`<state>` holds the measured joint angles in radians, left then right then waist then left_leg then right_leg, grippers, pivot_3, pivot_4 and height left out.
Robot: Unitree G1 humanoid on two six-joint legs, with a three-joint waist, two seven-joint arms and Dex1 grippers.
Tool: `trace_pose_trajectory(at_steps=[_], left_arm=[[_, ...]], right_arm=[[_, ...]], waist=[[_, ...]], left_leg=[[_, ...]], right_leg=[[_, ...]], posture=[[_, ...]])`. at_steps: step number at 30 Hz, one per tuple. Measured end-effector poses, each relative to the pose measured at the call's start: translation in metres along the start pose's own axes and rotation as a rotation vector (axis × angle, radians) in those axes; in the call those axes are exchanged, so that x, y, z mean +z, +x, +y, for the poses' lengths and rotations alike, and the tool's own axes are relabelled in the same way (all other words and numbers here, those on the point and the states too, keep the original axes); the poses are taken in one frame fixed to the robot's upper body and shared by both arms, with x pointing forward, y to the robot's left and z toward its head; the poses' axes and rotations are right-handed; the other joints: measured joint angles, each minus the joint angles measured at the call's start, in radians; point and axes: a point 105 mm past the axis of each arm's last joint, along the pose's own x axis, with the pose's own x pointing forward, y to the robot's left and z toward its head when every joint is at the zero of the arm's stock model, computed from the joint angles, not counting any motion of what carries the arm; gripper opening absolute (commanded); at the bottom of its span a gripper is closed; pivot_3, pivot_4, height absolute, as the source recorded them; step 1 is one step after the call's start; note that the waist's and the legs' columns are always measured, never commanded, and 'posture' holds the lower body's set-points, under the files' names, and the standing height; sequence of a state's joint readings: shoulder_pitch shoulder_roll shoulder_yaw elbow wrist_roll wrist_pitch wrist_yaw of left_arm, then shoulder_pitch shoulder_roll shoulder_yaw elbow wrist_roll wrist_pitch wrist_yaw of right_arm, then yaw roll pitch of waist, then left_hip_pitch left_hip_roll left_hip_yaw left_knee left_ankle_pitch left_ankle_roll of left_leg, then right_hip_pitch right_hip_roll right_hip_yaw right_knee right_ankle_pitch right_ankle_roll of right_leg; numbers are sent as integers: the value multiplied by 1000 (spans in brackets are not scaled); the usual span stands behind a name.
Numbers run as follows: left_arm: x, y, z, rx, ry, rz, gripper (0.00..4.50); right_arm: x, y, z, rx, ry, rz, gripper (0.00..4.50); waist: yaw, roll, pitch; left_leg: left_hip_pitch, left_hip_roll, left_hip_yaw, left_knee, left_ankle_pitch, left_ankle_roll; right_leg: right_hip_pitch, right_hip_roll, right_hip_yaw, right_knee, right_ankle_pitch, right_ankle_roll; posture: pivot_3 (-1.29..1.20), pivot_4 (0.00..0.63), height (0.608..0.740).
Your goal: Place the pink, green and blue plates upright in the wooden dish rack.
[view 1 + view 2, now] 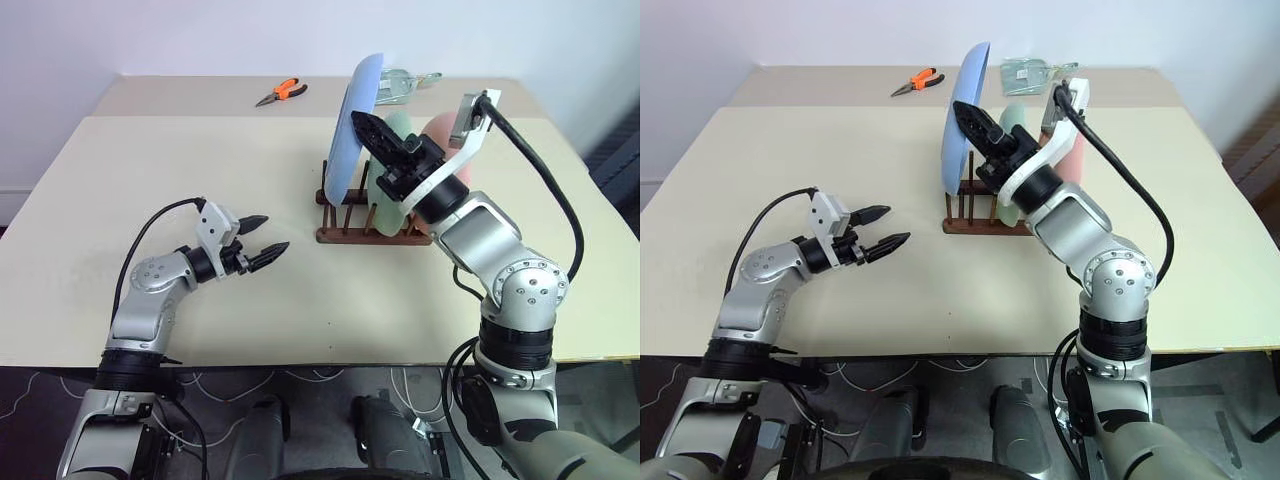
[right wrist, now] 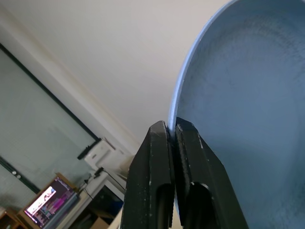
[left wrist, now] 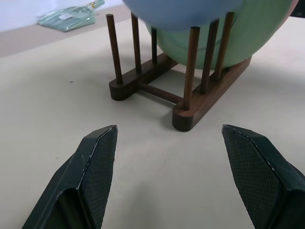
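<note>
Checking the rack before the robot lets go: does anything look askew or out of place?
The large blue plate stands higher than the green plate and pink plate, tilted in the dark wooden dish rack, its rim pinched by the right hand. Orange-handled pliers lie on the far table, apart.

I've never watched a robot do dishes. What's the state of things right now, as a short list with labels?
blue plate: upright, pinched at its rim by the right gripper, low edge down among the rack's pegs
green plate: standing in the wooden dish rack, behind the blue one
pink plate: standing beyond the green one, mostly hidden by the arm
left gripper: open, holding nothing, above the table short of the rack
also on table: orange-handled pliers and a clear packet at the far side
</note>
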<state>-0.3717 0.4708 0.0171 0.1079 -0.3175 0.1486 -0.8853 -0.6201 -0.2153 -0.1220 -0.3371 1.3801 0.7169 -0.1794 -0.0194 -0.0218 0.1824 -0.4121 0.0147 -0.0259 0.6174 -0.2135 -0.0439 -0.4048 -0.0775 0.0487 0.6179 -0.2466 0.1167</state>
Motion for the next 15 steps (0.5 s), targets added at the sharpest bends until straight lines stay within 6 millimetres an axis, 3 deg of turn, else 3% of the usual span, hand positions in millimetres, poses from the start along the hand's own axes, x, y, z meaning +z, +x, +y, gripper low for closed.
trace_pose_trajectory(at_steps=[2, 5, 10, 15], left_arm=[[0, 0, -1, -4, 1, -1, 3603], [0, 1, -2, -8, 0, -1, 3603], [0, 2, -2, -12, 0, -1, 3603], [-2, 0, -4, -13, -1, 1, 3603]], right_arm=[[-4, 1, -8, -24, 15, 26, 45], [-12, 2, -21, -61, 35, 74, 903], [-11, 6, -31, -88, -5, 105, 3344], [10, 7, -23, -63, -239, 89, 3344]], waist=[[0, 0, 0], [0, 0, 0], [0, 0, 0], [1, 0, 0]], left_leg=[[0, 0, 0, 0, 0, 0], [0, 0, 0, 0, 0, 0], [0, 0, 0, 0, 0, 0], [0, 0, 0, 0, 0, 0]], right_leg=[[0, 0, 0, 0, 0, 0], [0, 0, 0, 0, 0, 0], [0, 0, 0, 0, 0, 0], [-1, 0, 0, -1, 0, 0]], posture=[[0, 150, 732], [0, 150, 732], [0, 150, 732], [0, 150, 732]])
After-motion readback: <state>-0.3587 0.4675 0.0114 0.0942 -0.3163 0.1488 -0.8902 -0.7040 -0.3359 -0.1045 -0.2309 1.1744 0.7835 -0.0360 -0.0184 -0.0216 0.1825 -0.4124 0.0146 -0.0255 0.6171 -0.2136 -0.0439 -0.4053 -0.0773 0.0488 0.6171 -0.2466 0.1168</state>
